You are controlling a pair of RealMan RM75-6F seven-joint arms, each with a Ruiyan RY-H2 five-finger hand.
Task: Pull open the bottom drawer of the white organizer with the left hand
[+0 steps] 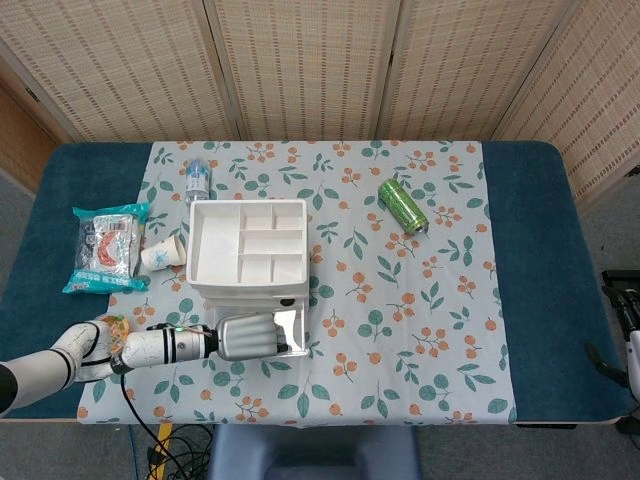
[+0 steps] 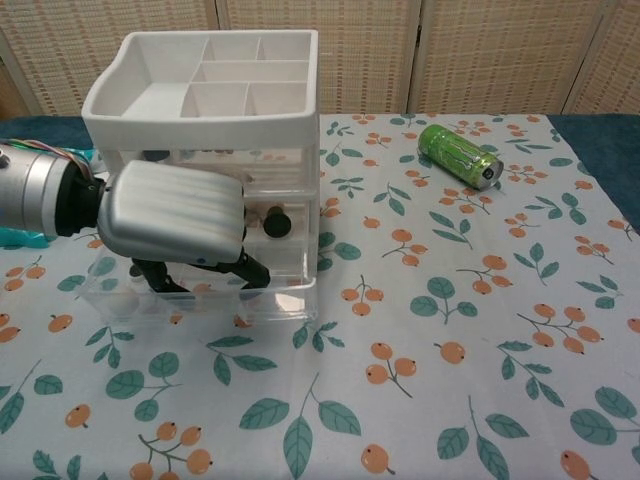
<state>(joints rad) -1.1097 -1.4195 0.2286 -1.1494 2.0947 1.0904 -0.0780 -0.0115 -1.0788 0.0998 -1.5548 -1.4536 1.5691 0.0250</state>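
Observation:
The white organizer [image 1: 300, 252] stands left of centre on the floral cloth, a compartment tray on top and clear drawers below [image 2: 300, 125]. Its bottom drawer [image 2: 285, 298] sticks out a little toward me, with small dark items behind its clear front. My left hand [image 1: 245, 337] [image 2: 175, 215] is at the drawer's front, and its dark fingers [image 2: 250, 270] curl over the front lip and into the drawer. Only a sliver of my right hand [image 1: 622, 305] shows at the far right edge beyond the table, and its pose is unclear.
A green can [image 1: 402, 206] [image 2: 458, 155] lies on its side right of the organizer. A water bottle [image 1: 195, 178] stands behind the organizer's back left corner; a paper cup [image 1: 162, 255] and a snack bag [image 1: 105, 248] sit to the organizer's left. A small snack pack [image 1: 110, 325] lies by my left forearm.

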